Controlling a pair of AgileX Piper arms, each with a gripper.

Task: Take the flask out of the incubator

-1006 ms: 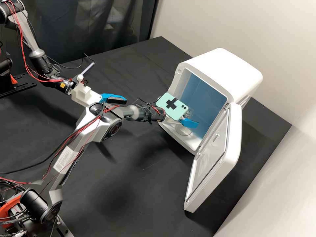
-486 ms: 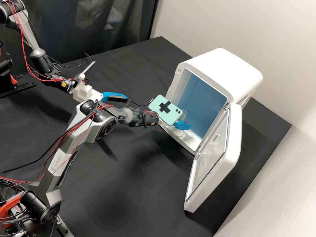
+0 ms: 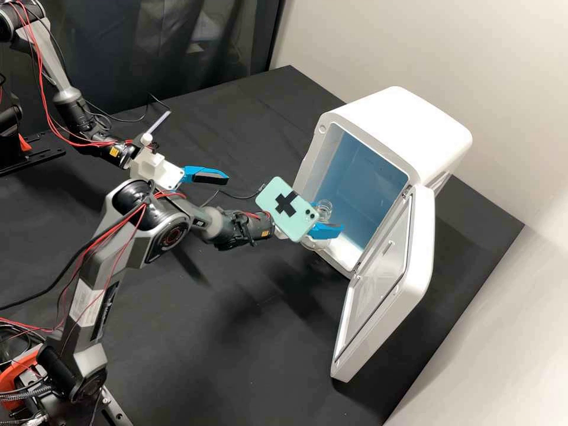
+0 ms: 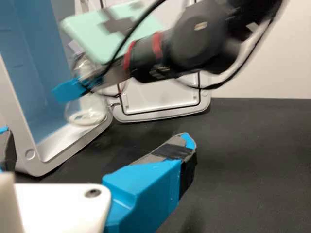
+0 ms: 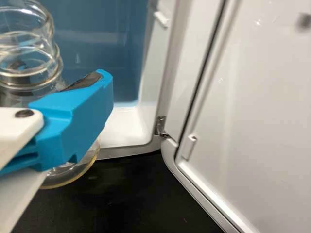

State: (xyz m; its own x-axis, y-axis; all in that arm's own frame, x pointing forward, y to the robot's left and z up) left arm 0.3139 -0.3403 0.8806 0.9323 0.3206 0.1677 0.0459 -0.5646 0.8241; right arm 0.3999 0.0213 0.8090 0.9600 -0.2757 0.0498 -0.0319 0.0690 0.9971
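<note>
Flask: clear glass flask [image 3: 323,207], upright at the lower front edge of the white, blue-lined incubator [image 3: 402,124].
Claw: right gripper [image 3: 325,228] clamped around the flask's body.
Technique: draw straight back and level, base lifted above the lip; glass may slip, so grip firmly.
Hazard: open white door [image 3: 390,278] just beside the path.

Bright, even light is falling from overhead in the high view. The right arm [image 3: 100,278] is casting a soft shadow on the bench [image 3: 248,331] toward 5 o'clock. The wall [image 3: 473,59] is glowing pale. In the right wrist view, the flask [image 5: 24,53] is catching small glints.
</note>
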